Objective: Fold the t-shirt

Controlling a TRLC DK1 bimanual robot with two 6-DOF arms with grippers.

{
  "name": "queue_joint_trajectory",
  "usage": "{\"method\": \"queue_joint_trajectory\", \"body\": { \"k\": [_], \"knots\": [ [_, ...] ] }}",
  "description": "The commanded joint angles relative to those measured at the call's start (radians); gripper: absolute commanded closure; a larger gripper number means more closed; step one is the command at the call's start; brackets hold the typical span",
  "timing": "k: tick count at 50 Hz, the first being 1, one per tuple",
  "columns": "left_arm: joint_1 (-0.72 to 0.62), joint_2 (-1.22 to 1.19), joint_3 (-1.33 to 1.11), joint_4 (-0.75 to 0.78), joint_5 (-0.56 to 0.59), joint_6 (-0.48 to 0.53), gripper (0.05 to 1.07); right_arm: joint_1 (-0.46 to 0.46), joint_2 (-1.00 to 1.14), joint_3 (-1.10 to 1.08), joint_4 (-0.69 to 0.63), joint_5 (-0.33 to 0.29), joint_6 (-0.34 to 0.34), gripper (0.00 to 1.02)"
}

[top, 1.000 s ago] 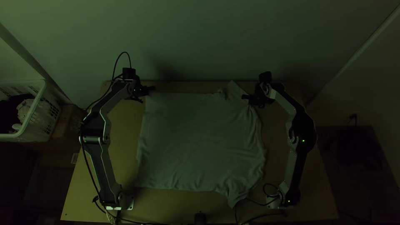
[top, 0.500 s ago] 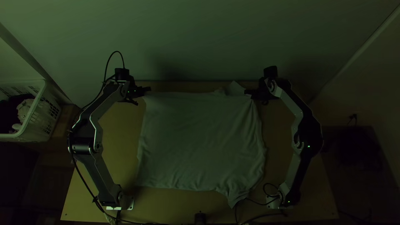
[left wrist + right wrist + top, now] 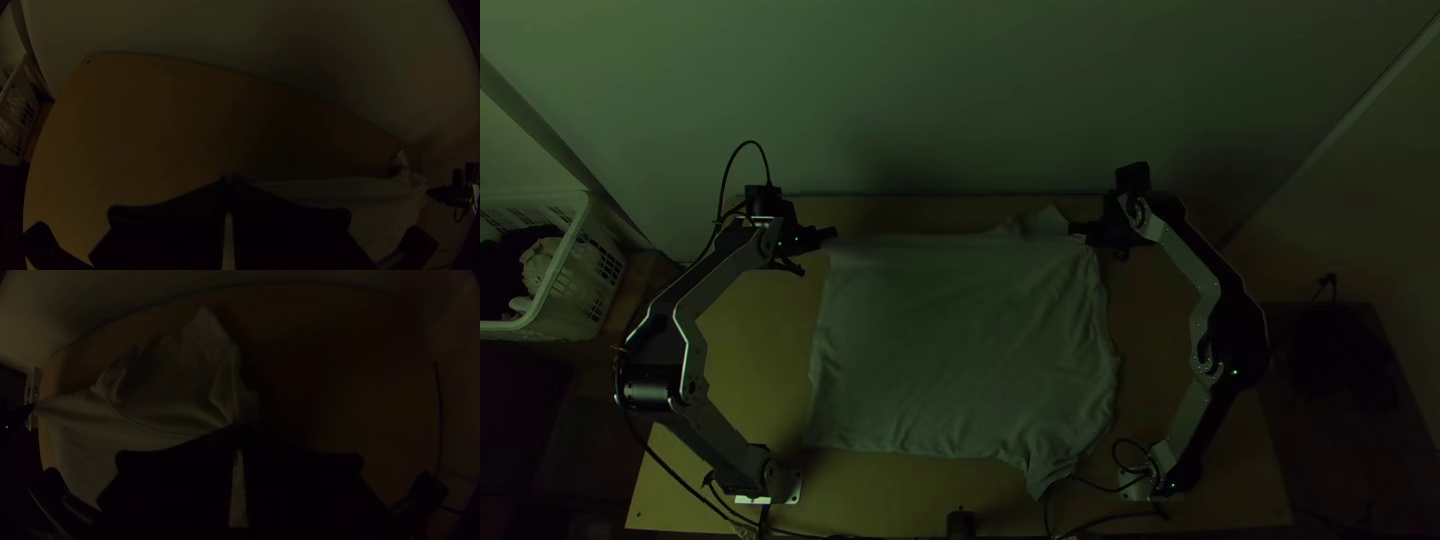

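Right tool (image 3: 1075, 229) pinching t-shirt (image 3: 960, 340), crosswise, sleeves (image 3: 1048, 474) rightward

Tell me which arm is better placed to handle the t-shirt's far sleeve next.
Right, I'd judge. The right gripper is pinching the t-shirt close beside the far sleeve, while the left gripper holds the opposite end of the shirt's far edge, well away from that sleeve.

Laundry basket (image 3: 575, 265) — left, beyond table (image 3: 720, 512).
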Motion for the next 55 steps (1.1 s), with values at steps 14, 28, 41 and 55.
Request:
{"method": "queue_joint_trajectory", "body": {
  "k": [14,28,41,55],
  "knots": [
    [-0.001,-0.121,-0.149,0.02,-0.004,-0.013,1.05,0.031,-0.159,-0.202,-0.016,0.058,-0.008,1.0],
    [-0.019,-0.18,-0.27,0.048,-0.004,-0.009,1.05,0.036,-0.23,-0.333,-0.011,0.068,-0.013,1.0],
    [-0.022,-0.237,-0.377,0.075,-0.004,-0.008,1.05,0.045,-0.299,-0.448,0.004,0.071,-0.013,1.0],
    [0.007,-0.243,-0.44,0.118,-0.004,0.004,1.05,0.071,-0.365,-0.578,0.043,0.072,-0.013,1.0]
  ]
}}
